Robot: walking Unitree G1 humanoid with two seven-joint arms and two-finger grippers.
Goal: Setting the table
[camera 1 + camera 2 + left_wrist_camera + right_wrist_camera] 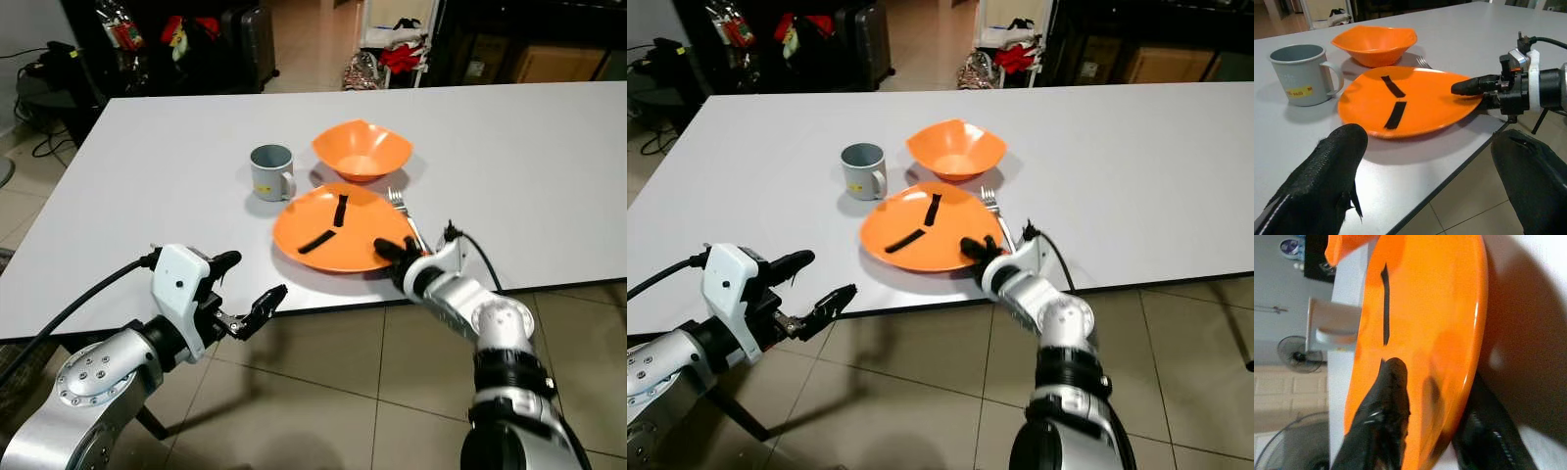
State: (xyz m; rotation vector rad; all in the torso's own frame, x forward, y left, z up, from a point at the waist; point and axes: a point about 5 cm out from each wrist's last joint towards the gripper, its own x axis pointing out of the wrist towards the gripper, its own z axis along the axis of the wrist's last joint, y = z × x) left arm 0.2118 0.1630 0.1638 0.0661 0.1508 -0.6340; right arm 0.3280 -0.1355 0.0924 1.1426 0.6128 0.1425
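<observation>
One plate (338,230) rim clamped in right pincer (392,257).

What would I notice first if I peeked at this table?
You'd spot the bright orange plate with two black strips on it, at the near edge of the white table. The right pincer grips the plate's rim, one finger on top and one beneath. Just behind sit an orange bowl and a grey mug, while the left pincer hangs open off the table's edge.
</observation>
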